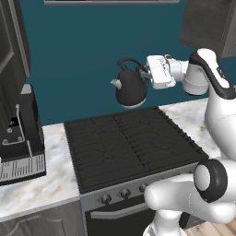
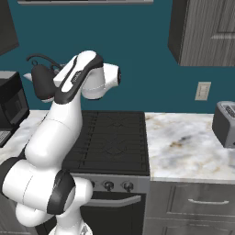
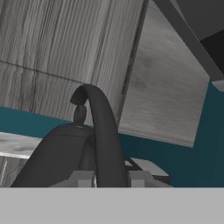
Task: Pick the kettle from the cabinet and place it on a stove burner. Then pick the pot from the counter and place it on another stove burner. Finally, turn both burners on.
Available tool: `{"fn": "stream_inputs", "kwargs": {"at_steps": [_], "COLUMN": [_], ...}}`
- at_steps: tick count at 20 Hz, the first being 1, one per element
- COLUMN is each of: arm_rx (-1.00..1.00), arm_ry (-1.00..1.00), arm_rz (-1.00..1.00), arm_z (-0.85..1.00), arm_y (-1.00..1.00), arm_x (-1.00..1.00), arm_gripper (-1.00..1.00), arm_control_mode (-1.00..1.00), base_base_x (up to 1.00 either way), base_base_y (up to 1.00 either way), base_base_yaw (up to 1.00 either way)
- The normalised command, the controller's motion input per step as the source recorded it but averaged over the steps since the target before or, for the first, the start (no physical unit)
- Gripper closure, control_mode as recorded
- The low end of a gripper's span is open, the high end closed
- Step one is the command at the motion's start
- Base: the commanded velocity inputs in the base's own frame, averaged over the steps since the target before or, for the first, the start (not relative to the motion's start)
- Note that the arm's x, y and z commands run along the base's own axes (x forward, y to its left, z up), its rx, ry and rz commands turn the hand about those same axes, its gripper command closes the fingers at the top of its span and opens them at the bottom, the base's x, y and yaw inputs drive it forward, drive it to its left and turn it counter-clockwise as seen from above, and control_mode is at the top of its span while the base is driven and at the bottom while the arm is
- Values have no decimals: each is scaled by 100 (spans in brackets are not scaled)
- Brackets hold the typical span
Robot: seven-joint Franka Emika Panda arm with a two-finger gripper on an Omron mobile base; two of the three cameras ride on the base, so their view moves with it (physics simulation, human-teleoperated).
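Observation:
The dark grey kettle (image 1: 130, 88) hangs in the air above the back edge of the stove burners (image 1: 129, 143), its pale spout pointing left. My gripper (image 1: 144, 72) is shut on its looping black handle from the right. In the hand view the handle (image 3: 103, 135) runs up between my fingertips (image 3: 85, 178), with the kettle body (image 3: 54, 157) below left. From the right base view my arm partly hides the kettle (image 2: 40, 82), which hovers over the black cooktop (image 2: 114, 137). The wood-grain cabinet (image 3: 65, 52) is behind the kettle. The pot is out of view.
A black coffee machine (image 1: 18, 138) stands on the marble counter (image 1: 37, 189) left of the stove. Dark knobs (image 1: 106, 198) line the stove front. A toaster (image 2: 225, 121) sits on the counter (image 2: 183, 142) to the right, under a wall cabinet (image 2: 206, 32).

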Motion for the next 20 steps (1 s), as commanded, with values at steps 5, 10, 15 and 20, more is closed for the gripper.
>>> {"fn": "stream_inputs", "kwargs": {"at_steps": [5, 10, 15, 20], "arm_rx": [0, 0, 1, 2], "arm_ry": [0, 0, 0, 0], "arm_rz": [0, 0, 0, 0], "arm_z": [-20, -40, -38, -29], "arm_y": [4, 0, 2, 8], "arm_x": [12, 10, 14, 18], "arm_gripper": [100, 100, 100, 100], "arm_control_mode": [-100, -100, -100, -100], "base_base_x": [0, 0, 0, 0], "base_base_y": [0, 0, 0, 0], "base_base_yaw": [0, 0, 0, 0]}}
